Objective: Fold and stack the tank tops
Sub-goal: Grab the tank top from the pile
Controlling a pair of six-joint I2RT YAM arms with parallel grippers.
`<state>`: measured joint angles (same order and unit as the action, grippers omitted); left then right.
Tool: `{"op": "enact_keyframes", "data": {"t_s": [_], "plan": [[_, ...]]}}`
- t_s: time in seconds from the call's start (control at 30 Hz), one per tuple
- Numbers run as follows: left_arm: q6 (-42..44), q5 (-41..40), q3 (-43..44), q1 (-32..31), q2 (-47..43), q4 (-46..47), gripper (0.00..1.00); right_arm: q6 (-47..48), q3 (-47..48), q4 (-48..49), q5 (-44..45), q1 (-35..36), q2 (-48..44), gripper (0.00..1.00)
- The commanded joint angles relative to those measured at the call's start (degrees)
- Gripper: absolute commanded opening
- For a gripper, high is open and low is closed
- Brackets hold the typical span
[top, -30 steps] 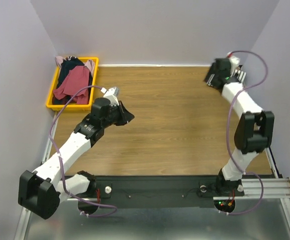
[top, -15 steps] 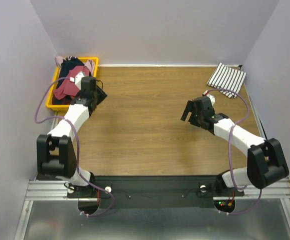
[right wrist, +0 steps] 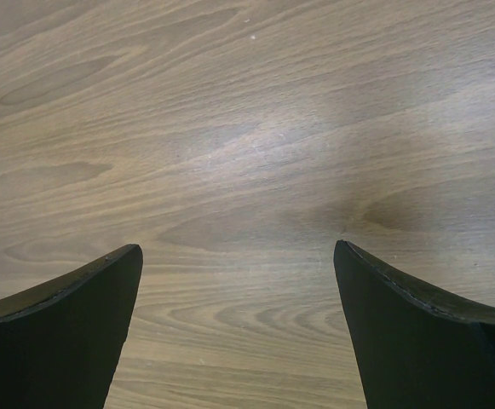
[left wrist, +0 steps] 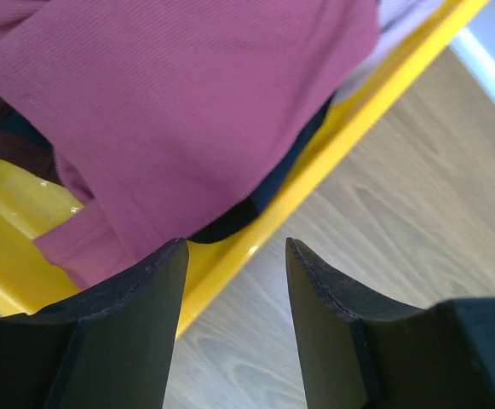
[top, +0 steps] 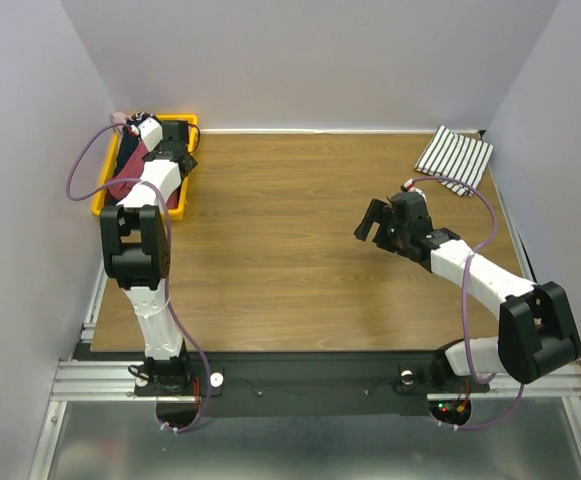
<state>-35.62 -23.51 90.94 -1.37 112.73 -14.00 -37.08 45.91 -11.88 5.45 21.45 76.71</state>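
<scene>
**Wooden counter (top: 290, 270), both tools open**

At the far left corner, the left tool (left wrist: 234, 260) hovers over the yellow bin's (left wrist: 358, 128) rim with its jaws apart and empty. A dark red tank top (left wrist: 187, 111) lies in the bin over what looks like a navy one (left wrist: 230, 223). The folded striped tank top (top: 455, 158) rests at the far right corner. The right tool (right wrist: 238, 281), spread wide and holding nothing, hangs over bare wood.

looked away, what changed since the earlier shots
The left gripper swung from the table to above the red tank top in the yellow bin and opened. The right gripper pulled back from the far corner, leaving the striped tank top there. Bin unmoved.
</scene>
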Motion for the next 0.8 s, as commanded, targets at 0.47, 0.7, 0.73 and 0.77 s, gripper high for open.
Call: {"op": "enact_keyframes", "data": {"t_s": [0.47, 0.7, 0.73, 0.77], "plan": [[4.0, -8.9, 6.2, 0.8, 6.5, -4.7, 0.57, 0.5, -1.8, 3.1, -2.6, 0.3, -0.7, 1.0], [3.1, -9.9, 7.8, 2.5, 6.0, -6.1, 0.14, 0.5, -1.9, 3.1, -2.3, 0.3, -0.9, 1.0], [3.1, -10.1, 7.9, 2.6, 5.7, -6.3, 0.08, 0.5, -1.9, 3.1, -2.3, 0.3, -0.9, 1.0], [3.1, -9.9, 8.5, 2.8, 5.2, -6.6, 0.0, 0.6, -1.9, 3.1, -2.4, 0.3, -0.9, 1.0]]}}
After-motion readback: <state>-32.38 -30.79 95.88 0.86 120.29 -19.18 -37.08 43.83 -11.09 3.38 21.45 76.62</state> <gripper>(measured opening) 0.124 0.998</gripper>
